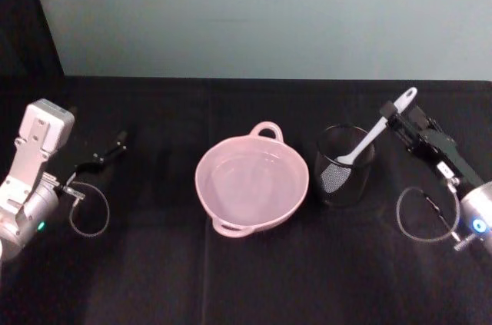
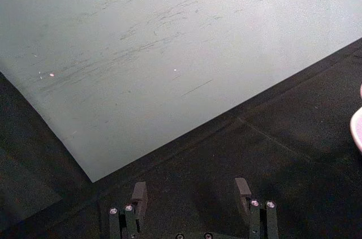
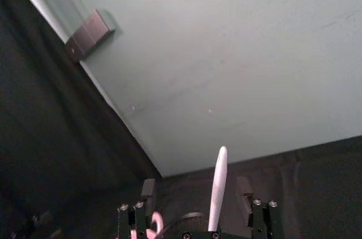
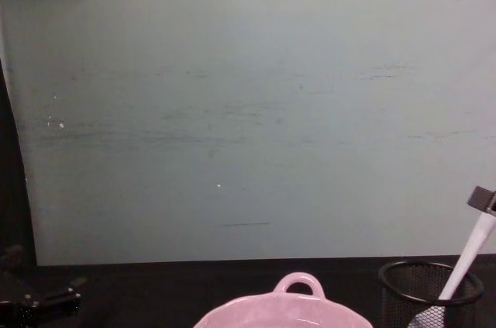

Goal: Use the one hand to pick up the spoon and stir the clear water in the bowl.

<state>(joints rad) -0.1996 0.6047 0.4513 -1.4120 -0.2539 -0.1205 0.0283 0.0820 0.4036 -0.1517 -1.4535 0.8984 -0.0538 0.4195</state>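
spoon: white, leaning in black mesh cup, blade down inside, handle end up toward the right
right end effector: at the spoon's upper handle, fingers either side; opening, not clamped on it
bowl: pink, worktop centre, just left of cup, clear water inside
left end effector: parked far left, fingers apart, empty
step: release, spoon back in cup
next: back open gripper away, leaving spoon in cup
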